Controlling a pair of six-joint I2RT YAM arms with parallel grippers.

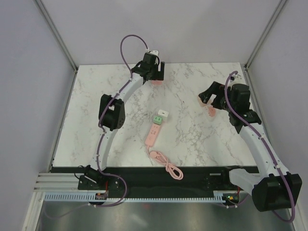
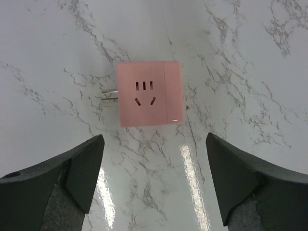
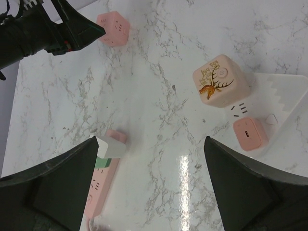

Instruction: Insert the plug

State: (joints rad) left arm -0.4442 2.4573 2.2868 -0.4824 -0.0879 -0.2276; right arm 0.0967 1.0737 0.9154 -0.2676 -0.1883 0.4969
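Left gripper (image 2: 154, 138) hangs spread above the pink cube plug (image 2: 149, 94) mid-frame (prongs pointing left); a skewed pinch could spin it, prongs then missing the power strip (image 1: 153, 134).

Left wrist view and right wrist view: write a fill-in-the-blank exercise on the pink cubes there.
1. The pink cube-shaped socket adapter lies on the white marble table with its metal prongs pointing ___ in the left wrist view.
2. The left gripper above it has its jaws ___.
3. The other pink cube, in the right wrist view, bears a drawing of a ___.
Missing words: left; open; deer.
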